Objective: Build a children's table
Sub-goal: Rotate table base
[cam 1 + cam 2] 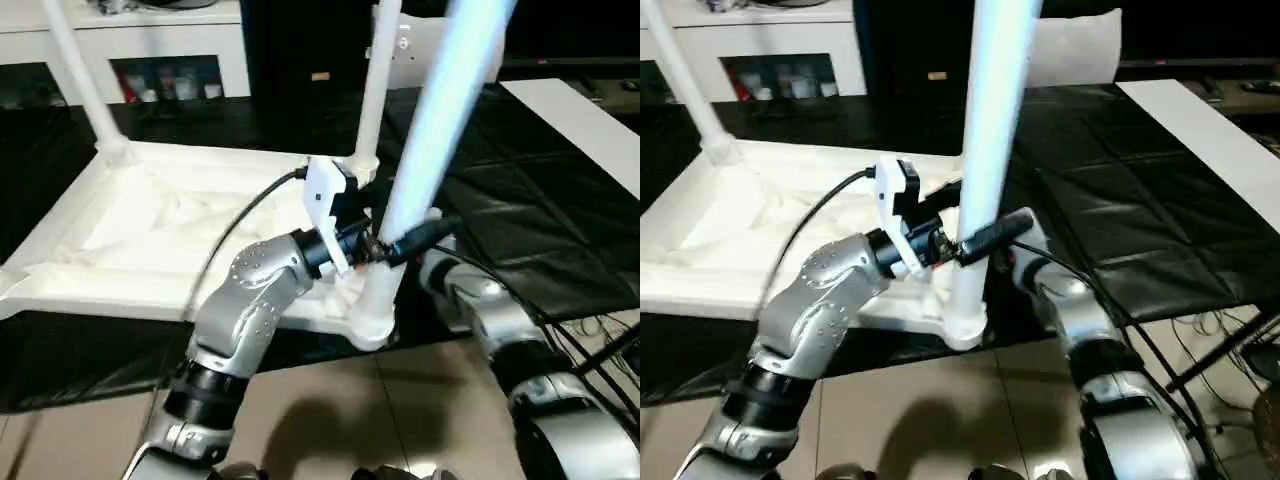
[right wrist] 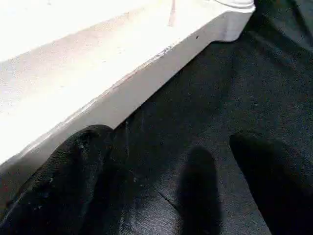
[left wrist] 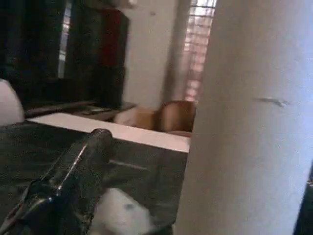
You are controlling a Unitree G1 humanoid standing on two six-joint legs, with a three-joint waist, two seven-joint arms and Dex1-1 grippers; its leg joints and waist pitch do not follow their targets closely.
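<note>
From the head views, the children's table [image 1: 150, 235] lies upside down on a black mat [image 1: 530, 230], its legs cut off above; the left gripper [image 1: 970, 240] reaches level to the near-corner leg [image 1: 985, 150] with fingers spread around it, while the right gripper stays hidden behind that leg. The left wrist view shows one black finger [image 3: 73, 171] apart from the leg's white tube [image 3: 249, 122], the other finger hidden. The right wrist view shows the right gripper [image 2: 166, 186] spread wide and empty above the mat, beside the table's edge.
</note>
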